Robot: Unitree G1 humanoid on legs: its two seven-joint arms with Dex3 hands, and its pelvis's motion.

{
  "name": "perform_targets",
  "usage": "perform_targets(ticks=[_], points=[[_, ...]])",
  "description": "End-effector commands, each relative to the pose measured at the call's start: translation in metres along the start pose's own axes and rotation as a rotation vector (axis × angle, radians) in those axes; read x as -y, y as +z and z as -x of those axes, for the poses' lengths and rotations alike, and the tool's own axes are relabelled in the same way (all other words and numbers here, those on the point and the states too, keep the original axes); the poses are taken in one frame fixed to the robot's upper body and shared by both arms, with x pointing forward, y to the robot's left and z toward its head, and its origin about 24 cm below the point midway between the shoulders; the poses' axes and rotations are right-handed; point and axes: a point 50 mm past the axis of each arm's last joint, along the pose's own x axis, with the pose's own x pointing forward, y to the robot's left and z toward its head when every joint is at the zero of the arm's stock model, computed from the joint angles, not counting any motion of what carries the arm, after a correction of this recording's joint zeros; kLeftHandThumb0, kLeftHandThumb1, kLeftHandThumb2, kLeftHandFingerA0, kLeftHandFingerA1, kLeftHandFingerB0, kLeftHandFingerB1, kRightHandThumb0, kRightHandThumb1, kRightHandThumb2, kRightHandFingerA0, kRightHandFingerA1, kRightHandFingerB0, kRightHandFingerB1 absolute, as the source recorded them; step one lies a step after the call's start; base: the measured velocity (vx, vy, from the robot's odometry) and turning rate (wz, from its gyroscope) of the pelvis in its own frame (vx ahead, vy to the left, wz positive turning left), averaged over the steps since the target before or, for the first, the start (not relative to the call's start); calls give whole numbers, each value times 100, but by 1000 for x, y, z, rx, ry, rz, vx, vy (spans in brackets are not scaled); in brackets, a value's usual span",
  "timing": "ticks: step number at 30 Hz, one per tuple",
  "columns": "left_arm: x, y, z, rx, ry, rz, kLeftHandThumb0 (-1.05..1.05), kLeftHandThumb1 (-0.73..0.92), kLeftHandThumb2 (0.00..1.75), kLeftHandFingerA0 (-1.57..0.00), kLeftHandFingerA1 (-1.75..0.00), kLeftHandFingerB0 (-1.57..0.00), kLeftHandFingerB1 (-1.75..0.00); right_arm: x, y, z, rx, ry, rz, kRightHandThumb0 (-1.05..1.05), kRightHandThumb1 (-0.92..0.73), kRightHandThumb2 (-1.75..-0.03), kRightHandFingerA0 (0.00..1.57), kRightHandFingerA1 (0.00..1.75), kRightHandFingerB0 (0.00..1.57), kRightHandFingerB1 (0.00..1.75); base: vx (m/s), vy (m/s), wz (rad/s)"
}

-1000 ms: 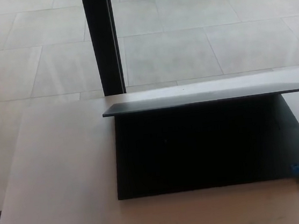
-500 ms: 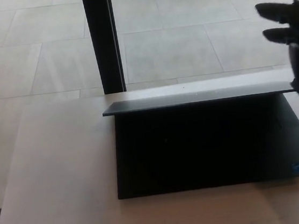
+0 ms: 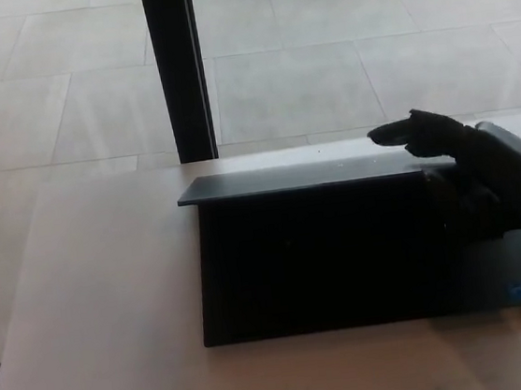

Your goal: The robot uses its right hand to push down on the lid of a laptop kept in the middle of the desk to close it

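On the pale desk [image 3: 103,298], from the left side to the middle, nothing of the robot shows, and the black laptop [image 3: 344,270] sits in the middle with its lid [image 3: 306,178] partly open. To close it well, I think the push should go straight down and slowly — near the lid's front edge, not the hinge. Over on the right, the right hand [image 3: 474,171] reaches in with its fingers [image 3: 404,132] stretched out over the lid's right end — loose, holding nothing.
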Motion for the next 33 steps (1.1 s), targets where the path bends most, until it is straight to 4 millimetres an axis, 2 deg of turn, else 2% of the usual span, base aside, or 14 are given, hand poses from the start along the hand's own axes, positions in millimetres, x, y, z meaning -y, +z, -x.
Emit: perform_targets(ticks=[1, 3, 4, 5, 6, 7, 9, 12, 13, 14, 16, 21, 22, 33], points=[[-4, 16, 1, 67, -17, -64, -88, 77, 113, -23, -51, -9, -40, -28, -44, 14, -70, 315, 666, -92, -92, -80, 28, 58, 41, 39, 0, 0, 0], [-5, 15, 1, 72, -21, -52, -89, 92, 71, -27, -41, -15, -26, -31, -51, 18, -92, 324, 653, -93, -92, -80, 27, 64, 39, 44, 0, 0, 0], [-5, 17, 1, 75, -21, -40, -87, 73, 111, -23, -52, -9, -39, -33, -58, 23, -110, 330, 649, -88, -81, -126, 20, 62, 37, 56, 0, 0, 0], [-5, 16, 1, 75, -22, -39, -89, 92, 71, -27, -41, -15, -27, -34, -61, 25, -122, 338, 654, -89, -81, -126, 20, 61, 36, 55, 0, 0, 0], [-5, 15, 1, 66, -11, -48, -87, 75, 112, -23, -51, -10, -40, -39, -66, 31, -148, 361, 634, -89, -81, -126, 21, 59, 36, 53, 0, 0, 0], [-4, 16, 0, 69, -15, -45, -88, 92, 72, -27, -41, -16, -27, -40, -67, 32, -152, 361, 630, -92, -92, -76, 27, 57, 38, 40, 0, 0, 0], [-1, 18, -3, 79, -29, -43, -88, 92, 74, -24, -39, -13, -26, -41, -70, 33, -163, 358, 613, -90, -92, -76, 26, 55, 37, 38, 0, 0, 0], [-1, 18, -3, 80, -33, -45, -85, 74, 111, -19, -50, -9, -38, -51, -77, 42, -176, 363, 577, -90, -92, -76, 27, 55, 37, 39, 0, 0, 0], [-1, 19, -3, 85, -31, -41, -87, 92, 72, -26, -39, -14, -27, -54, -79, 44, -183, 369, 562, -90, -92, -76, 26, 55, 37, 39, 0, 0, 0], [-1, 20, -4, 89, -30, -37, -85, 74, 111, -20, -51, -9, -38, -58, -81, 46, -193, 375, 551, -87, -82, -125, 24, 60, 34, 52, 0, 0, 0], [0, 21, -4, 94, -35, -36, -88, 92, 72, -26, -40, -14, -27, -63, -84, 50, -205, 381, 529, -89, -83, -126, 25, 60, 33, 51, 0, 0, 0], [0, 20, -5, 89, -26, -33, -86, 74, 111, -21, -51, -8, -38, -92, -94, 70, -255, 428, 438, -94, -92, -81, 25, 52, 36, 40, 0, 0, 0], [0, 21, -6, 86, -24, -41, -90, 92, 73, -27, -41, -16, -28, -103, -98, 78, -288, 436, 394, -91, -92, -77, 25, 49, 34, 37, 0, 0, 0], [-1, 15, -3, 80, -14, -31, -87, 74, 111, -25, -52, -9, -40, -140, -119, 106, -402, 440, 281, -89, -83, -126, 30, 63, 27, 49, 0, 0, 0]])
